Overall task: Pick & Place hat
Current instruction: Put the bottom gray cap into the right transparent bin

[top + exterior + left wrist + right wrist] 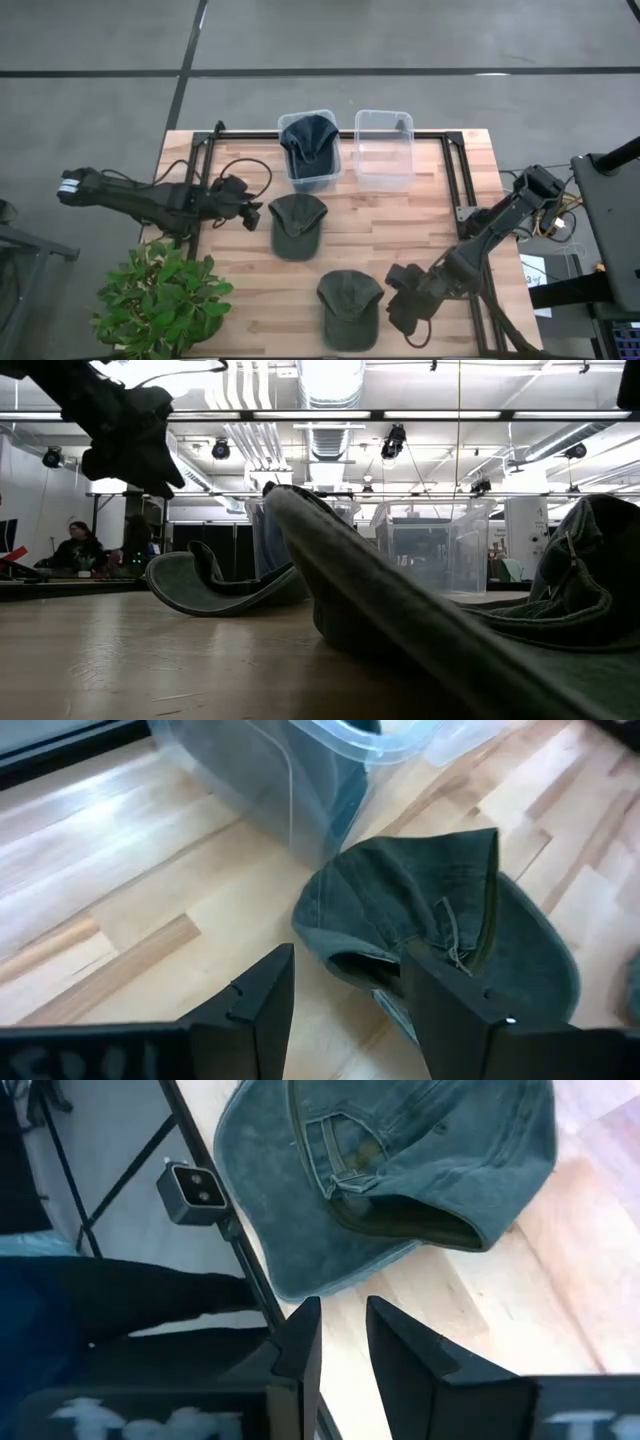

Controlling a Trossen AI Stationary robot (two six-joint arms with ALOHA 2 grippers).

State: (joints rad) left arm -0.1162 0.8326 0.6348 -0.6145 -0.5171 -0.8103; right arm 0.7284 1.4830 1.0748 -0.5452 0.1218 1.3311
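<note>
Two olive-green caps lie on the wooden table. The middle cap rests upside down just in front of the bins. The near cap fills the front of the low view. A dark blue cap sits inside the left clear bin. My left gripper hovers open beside the middle cap's left side, raised off the table. My right gripper stands just right of the near cap, its fingers a narrow gap apart.
A second clear bin stands beside the first one at the table's far edge, with nothing in it. A potted plant occupies the near left corner. A black metal frame runs around the table top. People sit in the room beyond.
</note>
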